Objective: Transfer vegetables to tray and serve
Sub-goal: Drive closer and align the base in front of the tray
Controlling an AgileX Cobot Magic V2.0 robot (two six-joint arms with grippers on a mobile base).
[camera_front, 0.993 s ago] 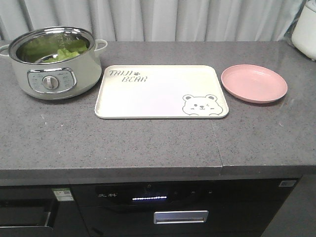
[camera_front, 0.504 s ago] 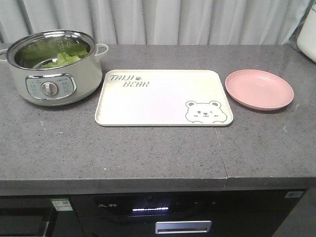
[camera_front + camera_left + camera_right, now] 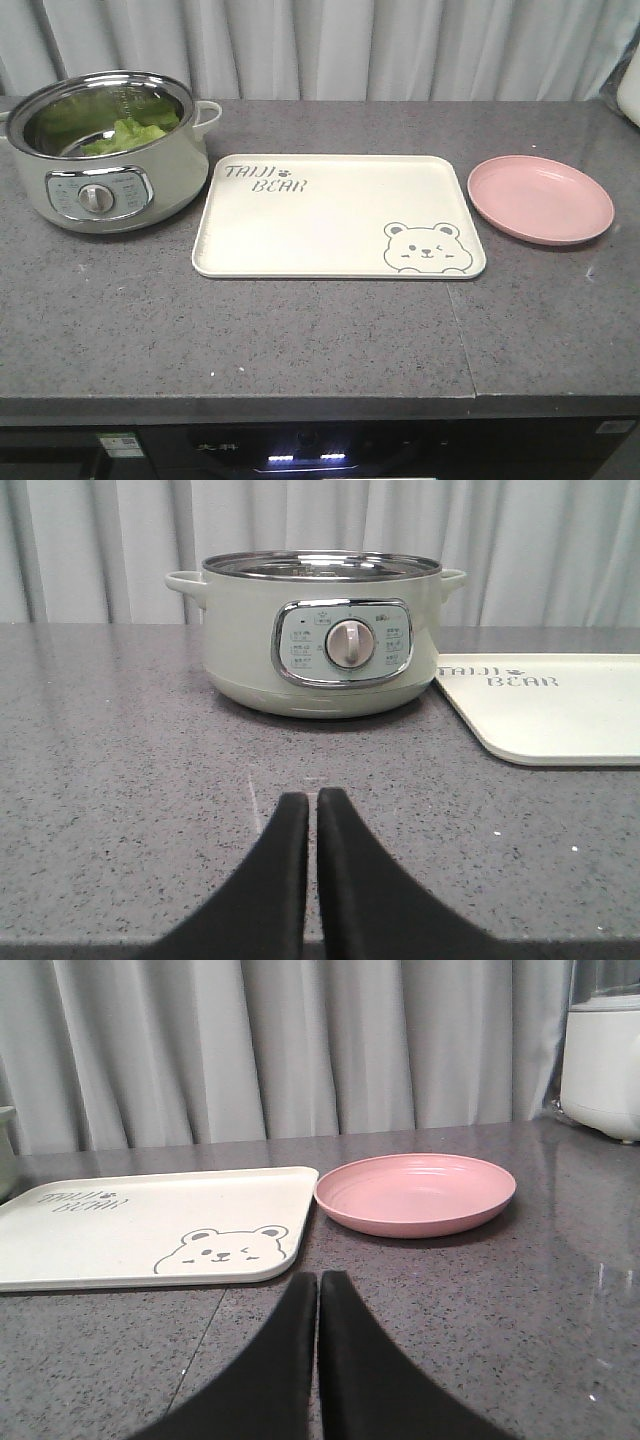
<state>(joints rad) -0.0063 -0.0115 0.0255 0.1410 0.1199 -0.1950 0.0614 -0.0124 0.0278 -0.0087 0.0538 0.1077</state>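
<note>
Sitting in the upper left of the front view, the vegetables lie inside a pale green electric pot with a steel rim. Only the top of the crinkly green leaves shows above the near wall, which hides the rest. In the left wrist view the pot stands at centre frame, showing its rim, dial panel and two side handles, while its contents are out of sight.

The tray lies flat on the grey speckled worktop, just beside the pot and towards the middle of the front view. Its lettering sits in its upper left corner and the bear face in its lower right. The left wrist view cuts the tray off at the right edge of the frame, and the right wrist view cuts it off at the left edge.

A round pink plate rests near the tray at the right of the front view, apart from it. A white appliance is cut off at the upper right of the right wrist view, and what it is cannot be made out.

The left end effector shows at the bottom centre of its view. Its two black fingers are pressed nearly together, clenched on nothing, well short of the pot. The right end effector is likewise clenched and empty, pointing between tray and plate. Neither touches the worktop.
</note>
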